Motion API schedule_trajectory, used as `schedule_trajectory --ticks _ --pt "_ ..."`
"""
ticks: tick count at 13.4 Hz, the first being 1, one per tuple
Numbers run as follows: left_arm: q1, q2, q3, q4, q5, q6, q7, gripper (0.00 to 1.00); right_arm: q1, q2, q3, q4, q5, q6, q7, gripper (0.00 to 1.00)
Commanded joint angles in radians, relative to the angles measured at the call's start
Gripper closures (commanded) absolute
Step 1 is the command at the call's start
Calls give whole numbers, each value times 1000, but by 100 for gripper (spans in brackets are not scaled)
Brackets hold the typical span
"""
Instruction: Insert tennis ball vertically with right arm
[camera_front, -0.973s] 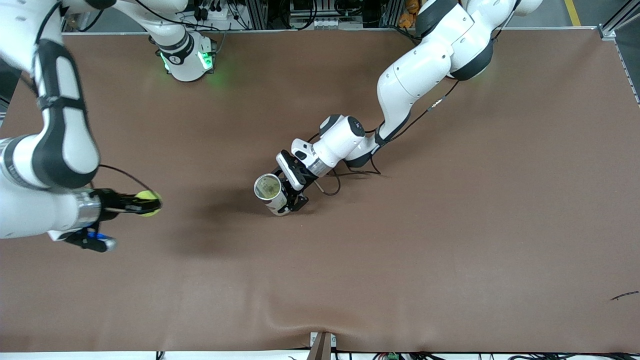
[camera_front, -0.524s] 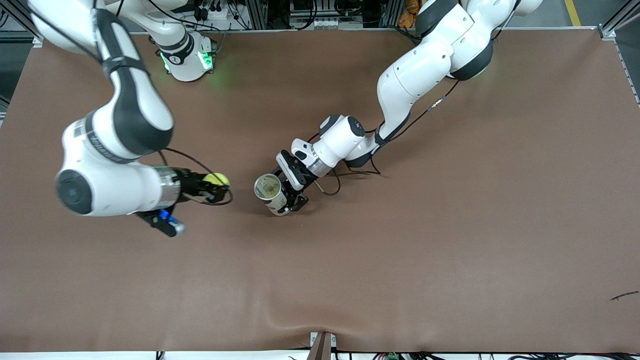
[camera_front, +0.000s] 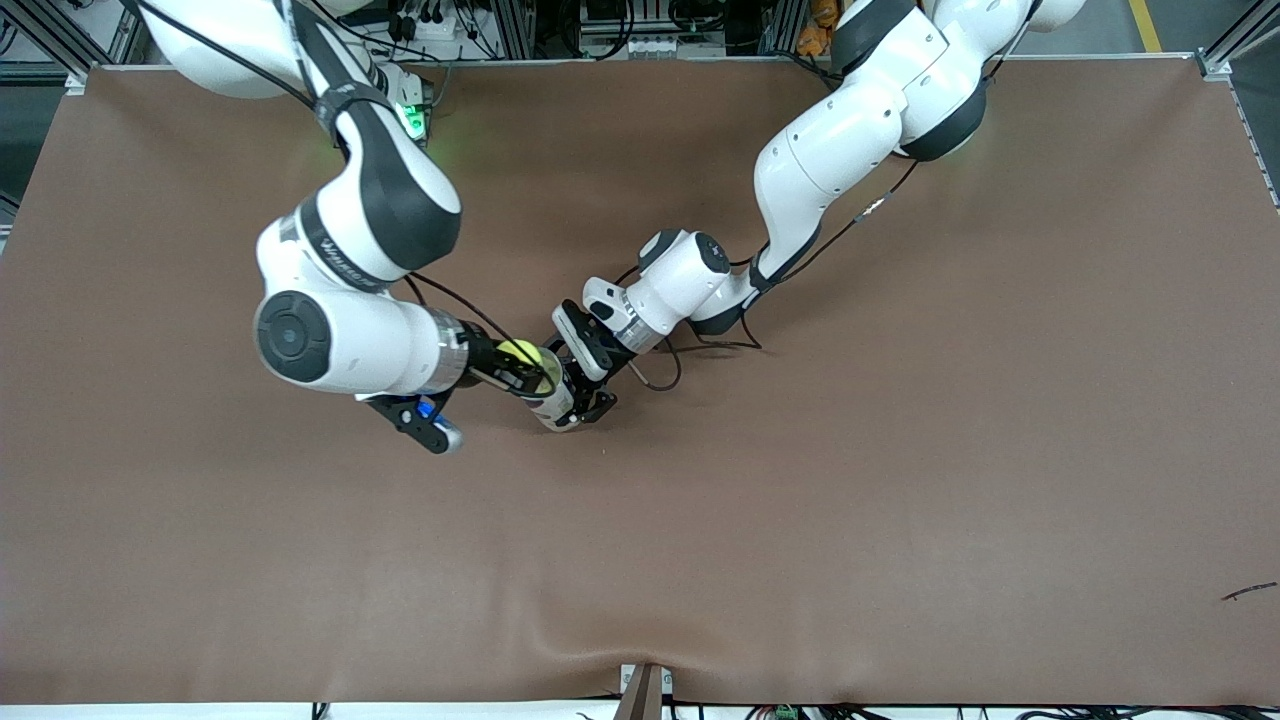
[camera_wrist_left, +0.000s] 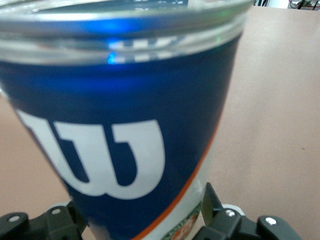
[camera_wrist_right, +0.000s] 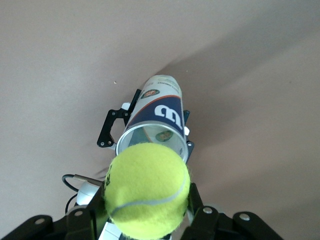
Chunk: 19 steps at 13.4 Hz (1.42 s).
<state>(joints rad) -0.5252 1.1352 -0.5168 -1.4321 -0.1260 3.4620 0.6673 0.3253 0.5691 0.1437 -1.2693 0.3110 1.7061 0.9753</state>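
Observation:
My right gripper (camera_front: 522, 368) is shut on a yellow-green tennis ball (camera_front: 521, 354) and holds it over the open mouth of a clear tube. The ball fills the near part of the right wrist view (camera_wrist_right: 147, 190), between my right gripper's fingers (camera_wrist_right: 195, 196). The tube (camera_front: 551, 395) has a blue and white label and is held tilted above mid-table, also seen in the right wrist view (camera_wrist_right: 157, 122). My left gripper (camera_front: 588, 385) is shut on the tube near its base. In the left wrist view the tube (camera_wrist_left: 120, 120) fills the frame between the jaws.
The brown table cover (camera_front: 900, 450) spreads all round the tube. A black cable (camera_front: 655, 370) loops on the table beside the left wrist. The right arm's base (camera_front: 400, 110) with a green light stands at the table's edge farthest from the front camera.
My right arm has swung from the right arm's end of the table to mid-table, carrying the ball to just over the tube's mouth. The left arm and the tube have not moved.

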Motion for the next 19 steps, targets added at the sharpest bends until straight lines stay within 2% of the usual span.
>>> schedule_trajectory --ticks 1,2,3,7,11,13,16,17,19 --pt "-7 3 -2 9 -9 16 -6 10 9 11 -15 1 25 9 16 91" --pt "-7 3 -2 9 -9 16 -6 10 11 21 -15 1 25 13 17 52" --pt "-7 3 -2 9 -9 16 -6 10 27 28 -15 1 23 41 38 1" --pt "-7 3 -2 9 -9 16 -6 10 46 28 -15 -1 13 66 88 0" --pt "-6 3 -2 9 -9 16 -8 10 -38 12 -21 25 14 34 59 0" --pt "-7 3 -2 10 -9 16 -8 10 -139 14 -10 94 22 27 -86 0" --pt "-6 3 -2 10 -9 16 -6 10 -218 9 -27 99 5 27 -338 0" --pt "-6 5 -2 9 -9 16 -8 9 -244 8 -30 99 -28 27 -396 0" --pt "-6 5 -2 9 -9 16 -8 8 -287 -6 -27 108 -169 24 -524 0"
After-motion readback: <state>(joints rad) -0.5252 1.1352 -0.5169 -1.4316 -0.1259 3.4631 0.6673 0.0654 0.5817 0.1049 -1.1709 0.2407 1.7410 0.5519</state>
